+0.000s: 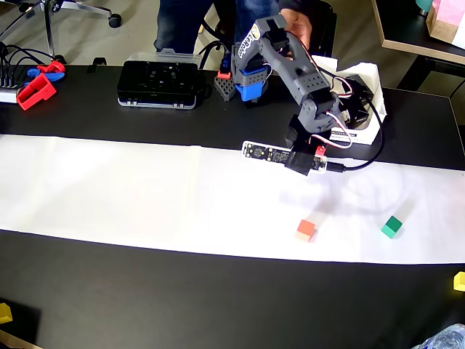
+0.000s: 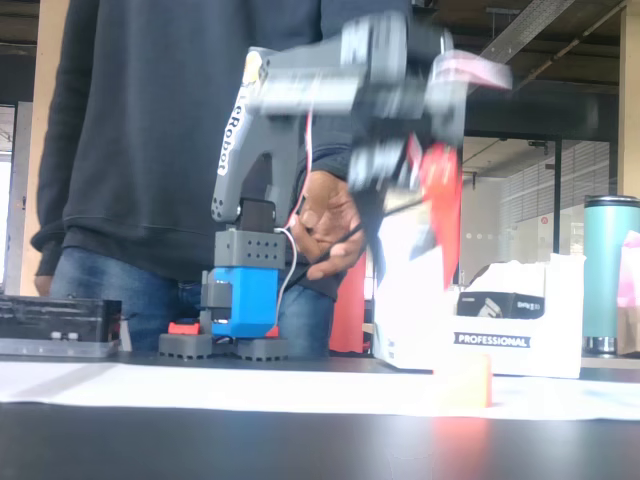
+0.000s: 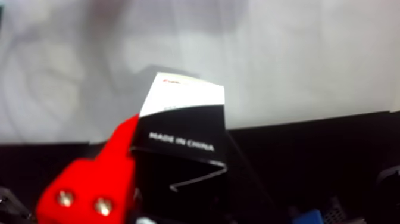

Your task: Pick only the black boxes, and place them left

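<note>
My gripper (image 1: 306, 163) hangs above the white paper strip, right of centre, shut on a black box (image 1: 298, 161). The wrist view shows that black box (image 3: 186, 137) up close, with a white end and "MADE IN CHINA" print. It is clamped beside the red finger (image 3: 89, 187) of the gripper (image 3: 169, 179). In the fixed view the gripper (image 2: 430, 200) is motion-blurred, raised well above the table. More black boxes (image 1: 357, 102) lie in the white tray (image 1: 375, 76) behind the arm, and one of them (image 2: 500, 304) shows in the fixed view.
An orange cube (image 1: 306, 230) and a green cube (image 1: 391, 227) sit on the paper (image 1: 131, 196) below the gripper. Yellow cubes (image 1: 460, 281) lie near the front table edge. A black case (image 1: 160, 83) and red parts (image 1: 36, 91) are at the back left. A person stands behind the arm base (image 1: 247, 80).
</note>
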